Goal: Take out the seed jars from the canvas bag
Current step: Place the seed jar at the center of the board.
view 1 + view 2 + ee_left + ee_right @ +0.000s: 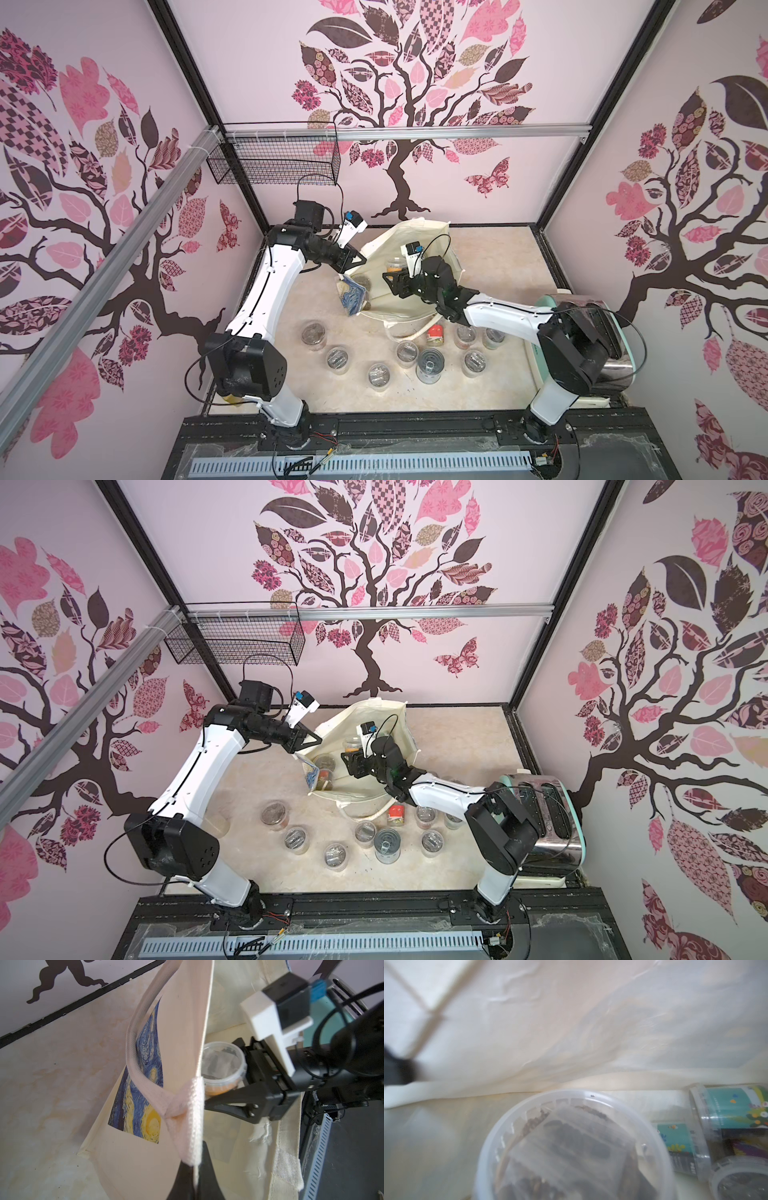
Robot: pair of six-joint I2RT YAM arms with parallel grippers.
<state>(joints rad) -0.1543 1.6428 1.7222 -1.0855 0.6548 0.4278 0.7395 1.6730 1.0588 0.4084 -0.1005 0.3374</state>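
- Jars [337, 358] already out of the bag [419, 237] stand upright in a loose cluster on the worktop [498, 257], in front of it. A tin can [430, 365] and a red-lidded jar [435, 333] stand among them.
- I see the bag toward the back of the worktop, with its mouth wide open and its blue-and-yellow print facing my left arm.
- In the right wrist view, two teal jars [726, 1109] lie on their sides on the bag's floor, and another clear lid shows beside them. Both top views show more lids just inside the bag's left rim.
- An orange jar [223, 1059] with a clear lid and dark seed inside sits within the bag's mouth.
- My right end effector [392, 276] grips the orange jar by its sides. That arm reaches in from the right, over the toaster [582, 332], with its wrist dipped into the bag.
- My left end effector [196, 1164] is clamped on the bag's rim where the handle [143, 1076] is stitched on, and holds that side up. The elbow is bent and the forearm points at the bag.
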